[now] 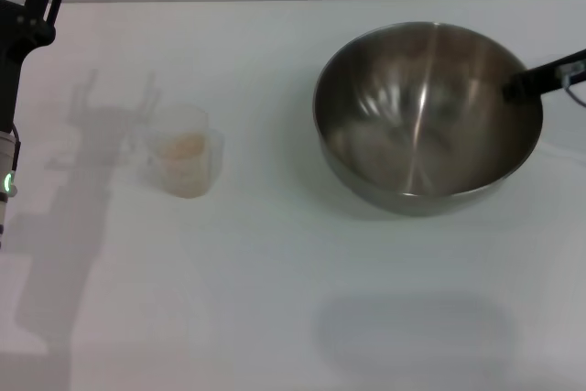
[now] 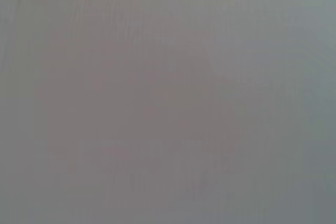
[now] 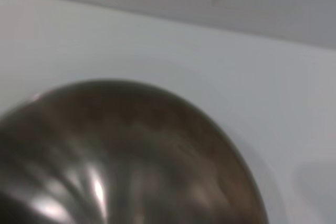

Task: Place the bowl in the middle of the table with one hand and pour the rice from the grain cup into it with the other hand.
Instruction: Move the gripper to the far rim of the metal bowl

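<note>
The bowl [image 1: 426,116] is large, round and shiny steel. It sits right of the table's [image 1: 275,299] middle, and I see no grains in it. It also fills the lower part of the right wrist view [image 3: 121,156]. My right gripper [image 1: 520,82] comes in from the right edge and is shut on the bowl's right rim, with one dark finger inside the bowl. The grain cup [image 1: 186,162] stands upright on the left of the table with pale rice [image 1: 180,146] in it. My left gripper [image 1: 41,2] hangs at the far left edge, well away from the cup.
The white table runs to a far edge near the top of the head view. Shadows of the left arm fall on the table beside the cup. The left wrist view shows only a plain pale surface.
</note>
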You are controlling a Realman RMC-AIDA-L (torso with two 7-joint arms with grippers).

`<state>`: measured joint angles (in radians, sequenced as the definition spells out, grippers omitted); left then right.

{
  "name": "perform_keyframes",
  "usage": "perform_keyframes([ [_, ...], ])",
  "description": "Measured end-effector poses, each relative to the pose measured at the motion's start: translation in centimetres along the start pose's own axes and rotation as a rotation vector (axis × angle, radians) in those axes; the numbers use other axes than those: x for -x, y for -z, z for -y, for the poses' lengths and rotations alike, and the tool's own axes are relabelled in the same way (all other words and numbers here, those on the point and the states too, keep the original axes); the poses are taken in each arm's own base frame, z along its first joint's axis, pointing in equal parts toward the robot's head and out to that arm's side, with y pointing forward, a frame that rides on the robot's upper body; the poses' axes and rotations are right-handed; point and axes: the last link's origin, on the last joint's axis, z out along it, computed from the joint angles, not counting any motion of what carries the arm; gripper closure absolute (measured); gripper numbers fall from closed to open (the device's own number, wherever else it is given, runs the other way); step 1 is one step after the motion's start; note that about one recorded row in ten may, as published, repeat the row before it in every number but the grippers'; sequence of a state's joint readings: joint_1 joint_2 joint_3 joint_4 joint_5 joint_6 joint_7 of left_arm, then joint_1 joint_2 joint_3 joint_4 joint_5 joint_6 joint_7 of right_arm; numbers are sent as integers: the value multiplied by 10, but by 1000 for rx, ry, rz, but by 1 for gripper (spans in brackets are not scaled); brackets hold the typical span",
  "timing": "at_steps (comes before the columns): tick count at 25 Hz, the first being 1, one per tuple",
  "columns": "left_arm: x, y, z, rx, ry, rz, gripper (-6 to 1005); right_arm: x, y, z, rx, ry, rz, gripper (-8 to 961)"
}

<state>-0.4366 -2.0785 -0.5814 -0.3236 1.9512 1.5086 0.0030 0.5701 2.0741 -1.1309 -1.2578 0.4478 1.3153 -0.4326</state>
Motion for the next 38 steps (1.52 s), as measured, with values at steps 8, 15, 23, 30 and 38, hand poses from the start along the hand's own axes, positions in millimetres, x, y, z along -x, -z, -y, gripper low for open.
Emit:
perform_keyframes([
  [8, -1, -1, -1, 2, 3, -4, 191, 15, 21, -7, 28, 16, 127, 894],
  [15, -1, -2, -2, 3, 9, -7, 191, 22, 25, -16, 81, 55, 192, 893],
  [23, -1, -1, -2, 1, 9, -5, 192, 25, 25, -17, 82, 58, 208, 897],
  [30, -1, -2, -2, 3, 9, -7, 192, 26, 22, -19, 54, 67, 173, 847],
  [38, -1, -2, -2, 3, 11, -9, 192, 22, 17, -21, 4, 90, 125, 656],
])
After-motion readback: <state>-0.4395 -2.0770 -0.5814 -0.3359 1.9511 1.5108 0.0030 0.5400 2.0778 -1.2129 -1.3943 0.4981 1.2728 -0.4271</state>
